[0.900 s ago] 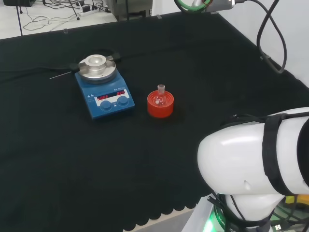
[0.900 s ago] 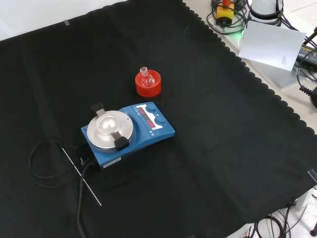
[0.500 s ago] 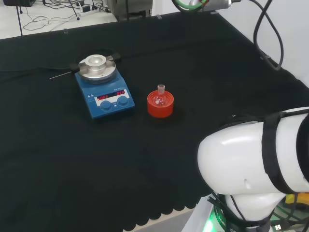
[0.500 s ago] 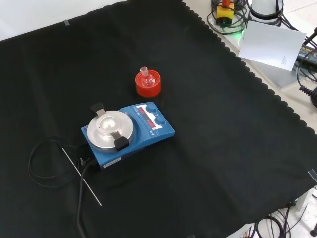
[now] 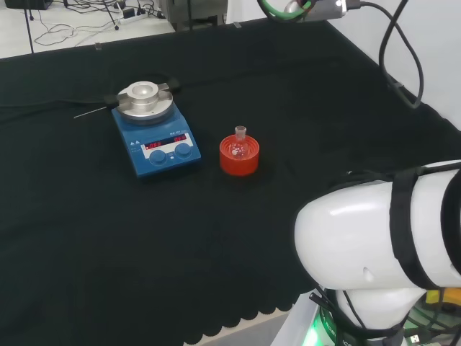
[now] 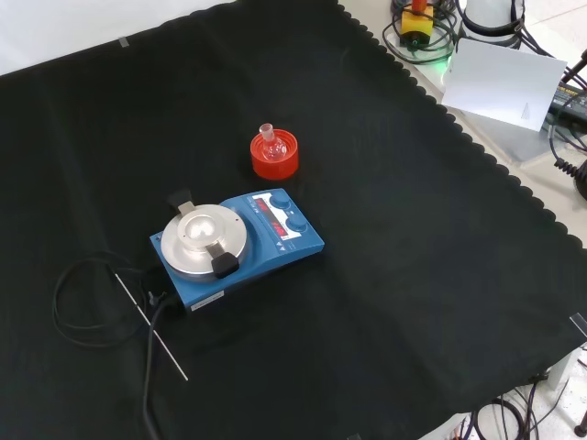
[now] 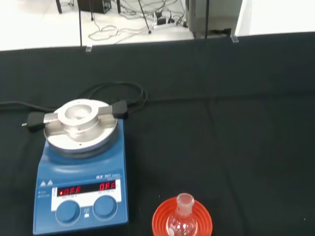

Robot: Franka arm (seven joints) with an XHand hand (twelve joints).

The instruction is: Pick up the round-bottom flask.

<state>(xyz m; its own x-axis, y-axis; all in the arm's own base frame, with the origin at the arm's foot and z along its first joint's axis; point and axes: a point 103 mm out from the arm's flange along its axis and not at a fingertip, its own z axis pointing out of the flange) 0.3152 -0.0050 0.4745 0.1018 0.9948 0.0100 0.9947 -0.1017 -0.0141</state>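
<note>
Hand: you could not tell from these views whether its fingers were spread or curled, nor whether it had hold of anything; judge it well apart from the work.

Head view. One round-bottom flask [image 5: 239, 143] of clear glass sat neck-up in one red ribbed stand [image 5: 238, 156], near the middle of the table [image 5: 108, 238], draped in black cloth. One blue hotplate stirrer [image 5: 155, 140] stood just beside the stand, to its left, apart from it. The white links of the arm [image 5: 382, 245] occupied the lower right.

Front view. The flask [image 6: 270, 145] in its stand [image 6: 274, 157] lay farther off than the stirrer [image 6: 237, 247], near it but not touching. One thin rod [image 6: 152, 326] and one black cable [image 6: 83, 302] lay on the cloth to the stirrer's left.

Wrist view. The flask [image 7: 182, 219], its short neck upright, and the stand [image 7: 182, 223] appeared close by the stirrer [image 7: 81, 167], whose steel top plate was bare.

Handling, as a judgement: you should have expected a light, rigid, fragile and slippery vessel. The bulb sat sunk in the stand, so the exposed neck and upper shoulder offered the place to take hold, with a straight upward lift to clear the ring without dragging it.
</note>
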